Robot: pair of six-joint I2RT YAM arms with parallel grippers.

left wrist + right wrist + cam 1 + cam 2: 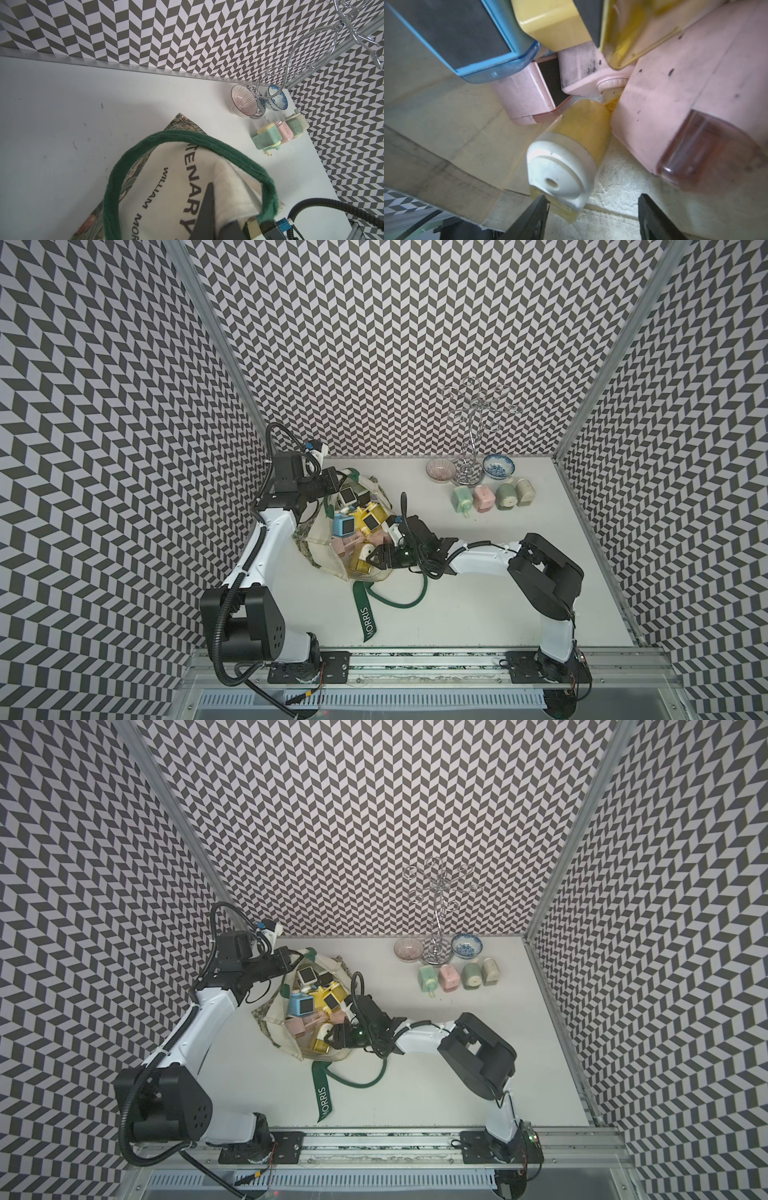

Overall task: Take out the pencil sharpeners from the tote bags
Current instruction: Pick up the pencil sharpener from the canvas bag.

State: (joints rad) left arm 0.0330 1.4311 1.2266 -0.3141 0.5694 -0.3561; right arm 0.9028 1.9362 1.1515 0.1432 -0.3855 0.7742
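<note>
Headcount first: one tote bag (322, 551), cream canvas with dark green straps. It's slumped on the bench (498, 605) left of centre, between the left arm (272, 539) and the right arm (482, 560), mouth gaping upward. Four pencil sharpeners sit out on the bench in a row toward the far right corner: a mint sharpener (462, 498), a pink sharpener (484, 497), a sage sharpener (507, 494) and a beige sharpener (524, 489), each just beside the next. Right behind them are two bowls, a pink-striped bowl (441, 470) and a blue-patterned bowl (498, 466), either side of one chrome wire stand (468, 477).

Inside the bag it's a jumble. In both top views I can pick out at least six, including a blue sharpener (343, 526), a yellow windowed sharpener (374, 519) and a white-faced sharpener (571, 149) near the right arm. Anything underneath is buried, so no real total.

Left jaws: closed tight, pinching the bag's far rim next to a green strap (166, 137). Both fingers show in the left wrist view, and the bag's lettering is cut off there. Right jaws: standing apart inside the bag, gripping nothing. The white-faced sharpener's end lies close against one finger (533, 216), with a clear gap to the other.

The right wrist view is super close and blurry, and the frame cuts off several of the sharpeners. The MORRIS strap (365, 616) lies flat on the bench toward the front. In the left wrist view the beige sharpener is mostly hidden behind its neighbours.
</note>
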